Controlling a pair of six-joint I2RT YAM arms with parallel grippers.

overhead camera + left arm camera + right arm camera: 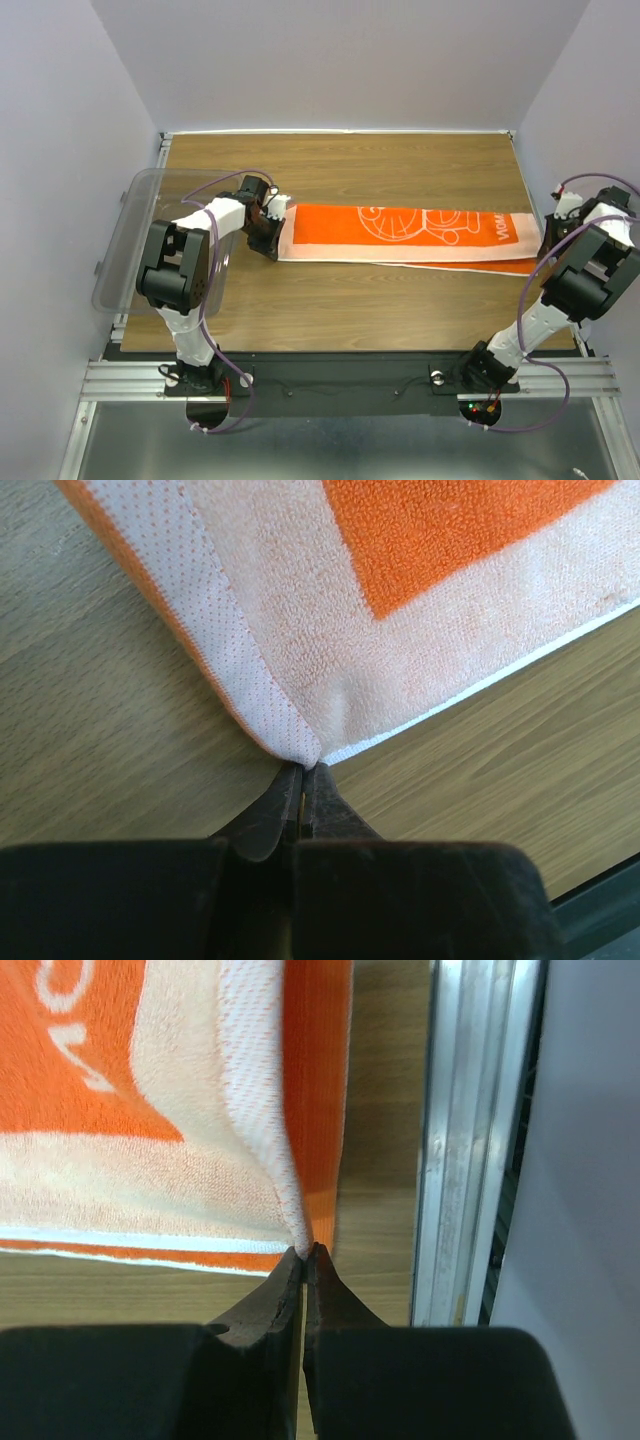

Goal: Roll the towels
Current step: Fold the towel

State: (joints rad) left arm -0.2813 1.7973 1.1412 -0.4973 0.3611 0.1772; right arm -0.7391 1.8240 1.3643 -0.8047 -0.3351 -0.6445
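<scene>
I see the towel [400,232] stretched along the table [350,310], left gripper [302,780] and right gripper [308,1256] each pinching an end corner by the tips (thin bite) — a tug could slip one free.

1 towel [410,235] flat along tabletop [380,310] | left claw [272,248] at its left end | clear tub [130,240] far left

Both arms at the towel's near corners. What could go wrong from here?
1. The left gripper and right gripper each pinch only the very tip of a towel corner; it may slip out under tension.
2. At the right end a lower orange layer sticks out, so a roll may skew.
3. The left arm's elbow hangs over the clear tub and might bump it.
</scene>
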